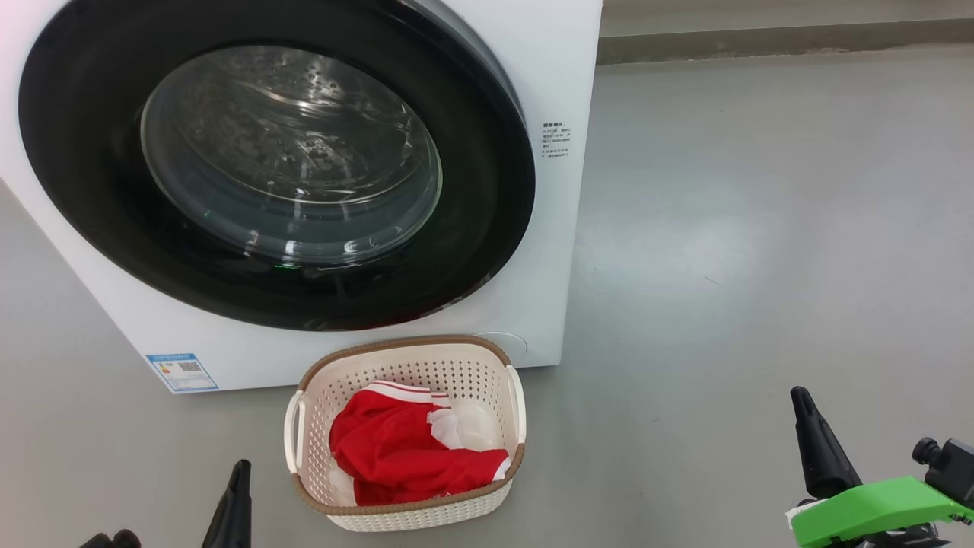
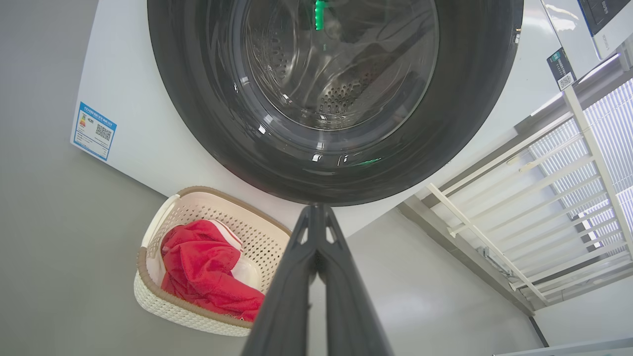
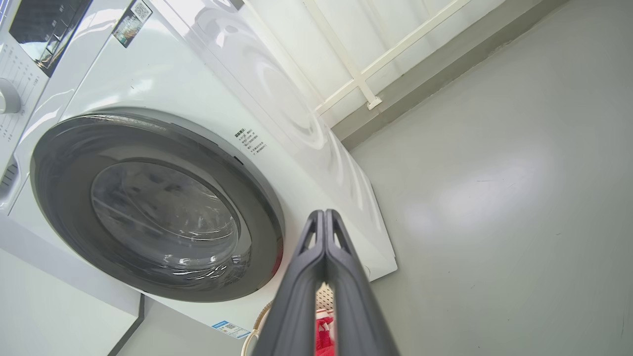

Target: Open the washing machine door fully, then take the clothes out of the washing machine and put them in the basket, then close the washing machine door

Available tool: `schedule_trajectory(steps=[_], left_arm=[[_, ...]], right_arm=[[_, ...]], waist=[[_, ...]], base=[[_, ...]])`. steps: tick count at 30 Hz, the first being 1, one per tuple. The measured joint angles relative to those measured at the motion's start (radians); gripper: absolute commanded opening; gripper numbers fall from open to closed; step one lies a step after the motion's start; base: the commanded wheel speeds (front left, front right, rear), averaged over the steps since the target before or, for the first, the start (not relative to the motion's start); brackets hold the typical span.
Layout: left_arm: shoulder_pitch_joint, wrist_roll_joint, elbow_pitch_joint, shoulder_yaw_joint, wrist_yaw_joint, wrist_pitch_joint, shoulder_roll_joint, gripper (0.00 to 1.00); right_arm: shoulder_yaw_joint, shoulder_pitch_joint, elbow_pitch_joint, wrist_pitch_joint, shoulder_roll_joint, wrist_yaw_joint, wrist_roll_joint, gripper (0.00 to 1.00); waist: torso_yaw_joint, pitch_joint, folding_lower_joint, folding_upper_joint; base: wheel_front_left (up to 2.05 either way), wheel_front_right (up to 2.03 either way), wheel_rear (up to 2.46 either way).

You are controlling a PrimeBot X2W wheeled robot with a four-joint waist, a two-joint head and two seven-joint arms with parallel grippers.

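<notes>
Bright, sharp; glare on washing machine door [image 1: 278, 164], floor [image 1: 670, 251]; wrist views warped.

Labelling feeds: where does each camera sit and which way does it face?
Head view: robot's head, facing forward-down at the washing machine door and basket; left gripper, right gripper below.
Left wrist view: left wrist, along its shut fingers, toward door and basket.
Right wrist view: right wrist, along its shut fingers, toward door.
All share the door.

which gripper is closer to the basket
The left gripper, just off the left side of the basket; the right gripper stands much farther off on the other side.
</notes>
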Motion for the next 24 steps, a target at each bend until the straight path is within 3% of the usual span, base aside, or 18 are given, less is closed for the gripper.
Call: schedule_trajectory(steps=[24], left_arm=[[-0.041, -0.266, 0.013, 0.016, -0.002, 0.071, -0.001, 0.00]], right_arm=[[-0.015, -0.023, 0.019, 0.073, -0.002, -0.003, 0.272, 0.00]], waist=[[0.001, 0.006, 0.0000, 0.0000]], base=[[0.00, 0.00, 0.00]])
